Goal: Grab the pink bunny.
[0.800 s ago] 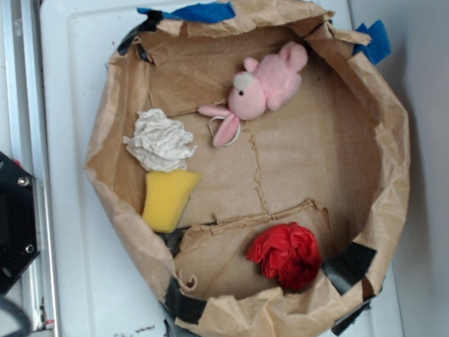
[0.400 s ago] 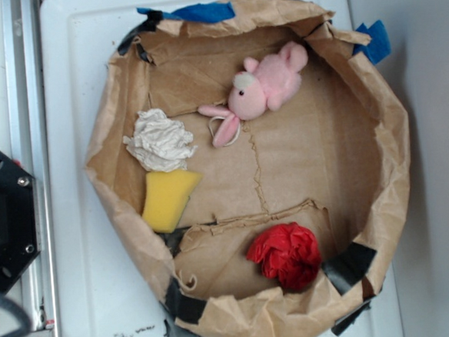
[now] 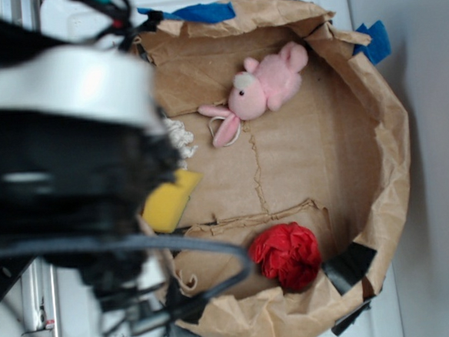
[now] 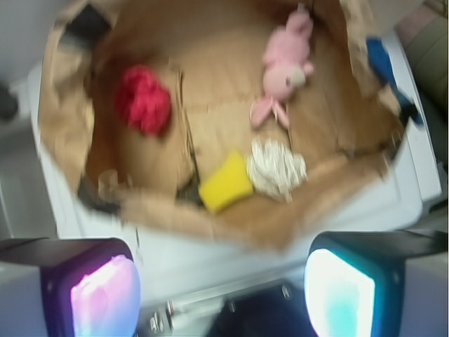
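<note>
The pink bunny [image 3: 269, 87] lies on its side at the back of a shallow brown paper tub [image 3: 386, 165], one long ear stretched toward the middle. In the wrist view the bunny [image 4: 286, 67] is far ahead, upper right of centre. My gripper [image 4: 222, 295] is open, its two lit pads [image 4: 105, 295] wide apart with nothing between them. It hovers over the white surface outside the tub's near wall, well short of the bunny. In the exterior view my blurred arm [image 3: 62, 157] fills the left side and hides the gripper itself.
A red wadded ball [image 3: 286, 255] sits in the tub's front part in front of a raised paper fold. A yellow sponge [image 3: 169, 203] and a white wadded paper ball [image 3: 180, 137] lie at the tub's left, partly behind the arm. Blue tape [image 3: 206, 12] marks the rim.
My arm has swung into the exterior view from the left and now covers the tub's left side. The bunny and the other things have not moved.
</note>
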### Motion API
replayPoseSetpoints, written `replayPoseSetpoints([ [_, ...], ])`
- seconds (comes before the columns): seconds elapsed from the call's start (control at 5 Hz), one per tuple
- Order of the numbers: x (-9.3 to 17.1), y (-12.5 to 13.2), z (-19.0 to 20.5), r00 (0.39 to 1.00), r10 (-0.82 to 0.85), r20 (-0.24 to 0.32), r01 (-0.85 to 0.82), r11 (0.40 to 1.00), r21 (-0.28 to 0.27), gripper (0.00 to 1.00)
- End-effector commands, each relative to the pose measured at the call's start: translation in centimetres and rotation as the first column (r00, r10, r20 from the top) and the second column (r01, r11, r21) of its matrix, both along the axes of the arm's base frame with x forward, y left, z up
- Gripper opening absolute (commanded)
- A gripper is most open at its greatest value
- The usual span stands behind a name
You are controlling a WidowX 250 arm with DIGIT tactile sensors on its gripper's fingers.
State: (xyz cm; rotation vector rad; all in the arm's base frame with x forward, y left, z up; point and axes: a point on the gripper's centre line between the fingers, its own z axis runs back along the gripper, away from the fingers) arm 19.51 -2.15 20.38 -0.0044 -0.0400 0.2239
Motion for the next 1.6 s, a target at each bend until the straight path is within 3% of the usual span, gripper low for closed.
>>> replayPoseSetpoints([
  [0.0,5.6,2.1,-2.3,0.97,0.209,0.127,-0.195,0.974,-0.111,1.0],
  [0.6,5.6,2.1,-2.3,0.97,0.209,0.127,-0.195,0.974,-0.111,1.0],
  [1.0,10.0,5.6,-8.8,0.954,0.253,0.163,-0.245,0.967,-0.068,1.0],
  [1.2,10.7,6.7,-10.5,0.945,0.274,0.179,-0.274,0.961,-0.027,1.0],
  [1.4,10.7,8.5,-10.7,0.931,0.295,0.213,-0.295,0.955,-0.035,1.0],
])
